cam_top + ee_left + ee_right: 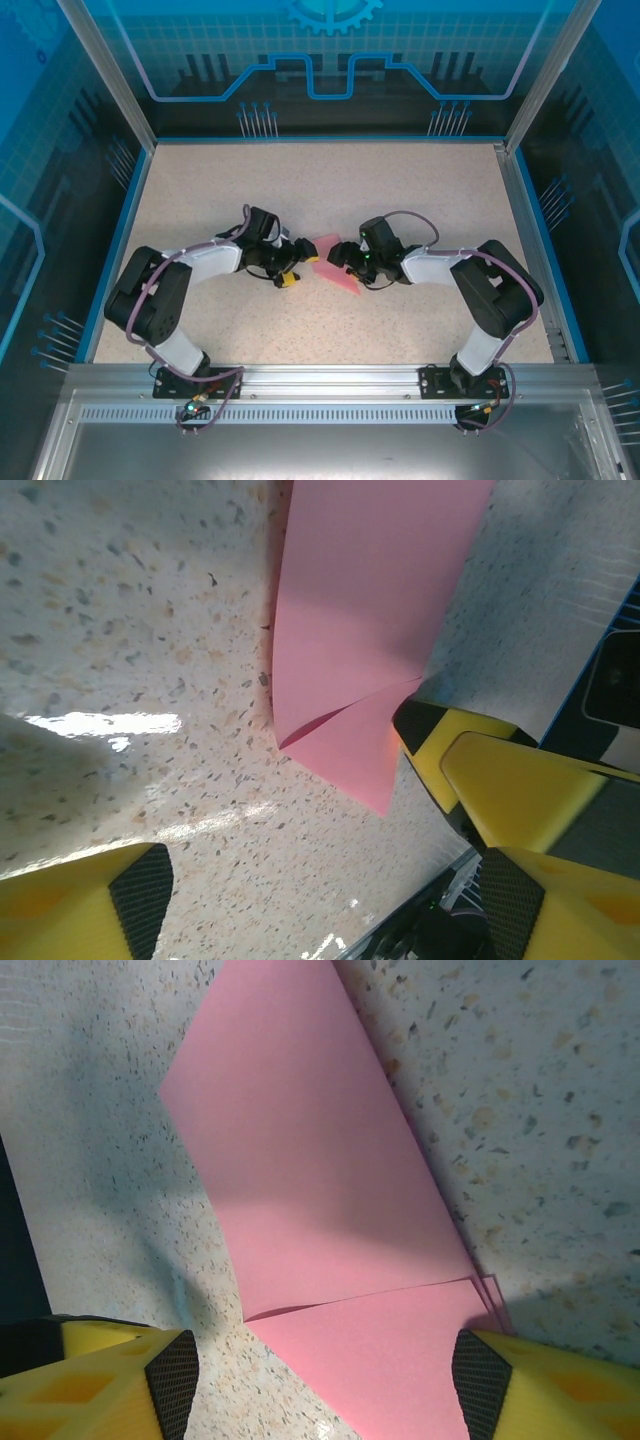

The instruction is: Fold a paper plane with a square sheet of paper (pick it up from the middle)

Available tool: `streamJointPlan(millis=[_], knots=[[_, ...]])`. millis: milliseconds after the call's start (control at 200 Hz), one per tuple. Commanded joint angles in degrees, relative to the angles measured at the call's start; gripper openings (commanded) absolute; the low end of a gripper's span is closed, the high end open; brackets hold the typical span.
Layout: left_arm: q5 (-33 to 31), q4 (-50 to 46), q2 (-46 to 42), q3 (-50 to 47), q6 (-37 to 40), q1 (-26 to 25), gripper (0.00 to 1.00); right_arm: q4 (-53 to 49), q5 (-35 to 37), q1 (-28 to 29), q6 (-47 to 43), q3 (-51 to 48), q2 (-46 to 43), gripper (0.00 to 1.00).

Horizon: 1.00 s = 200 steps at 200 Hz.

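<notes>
The pink sheet of paper (pixel 340 280) lies flat on the speckled table between the two grippers, folded into a long pointed shape with a flap lapped over it. My left gripper (pixel 300 262) is open just left of it. In the left wrist view the paper (pixel 360 610) lies ahead of the left gripper (pixel 320 905), with bare table between the jaws. My right gripper (pixel 325 1385) is open and straddles the paper's (pixel 310 1180) lower flap. Its right pad (pixel 480 1385) sits at the paper's edge and its left pad is off the paper. One right-gripper finger (pixel 440 735) touches the paper's corner.
The table (pixel 400 190) is walled by blue panels at the back and sides, with a metal rail (pixel 330 378) along the near edge where both arm bases are bolted. Open tabletop lies behind and to either side of the grippers.
</notes>
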Motion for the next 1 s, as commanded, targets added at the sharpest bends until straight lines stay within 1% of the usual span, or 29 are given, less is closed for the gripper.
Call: streamJointPlan(millis=[0,180,385,470,695,995], knots=[[1.4,1.02,2.13,3.0,-2.64,-1.36,0.81,-3.54,0.49,-0.83,0.55,-3.72,3.73,0.72],[0.49,-0.08,5.25,6.2,-2.66,-2.52,0.78,-2.9,-0.17,-1.79,0.06,-4.96,3.32,0.72],[-0.85,-0.55,8.29,7.32,-3.28,-2.72,0.7,-3.15,-0.04,-2.05,-0.36,-5.4,3.25,0.72],[-1.18,-0.78,9.1,7.73,-3.05,-2.71,0.66,-2.71,0.08,-2.1,-0.25,-5.99,3.3,0.67],[-0.75,-0.68,10.43,8.87,-2.57,-2.73,0.56,-2.92,0.57,-2.27,-0.07,-6.57,3.16,0.63],[0.44,0.28,12.42,10.53,-2.23,-2.76,0.52,-3.34,0.83,-2.4,-0.35,-6.65,2.88,0.62]])
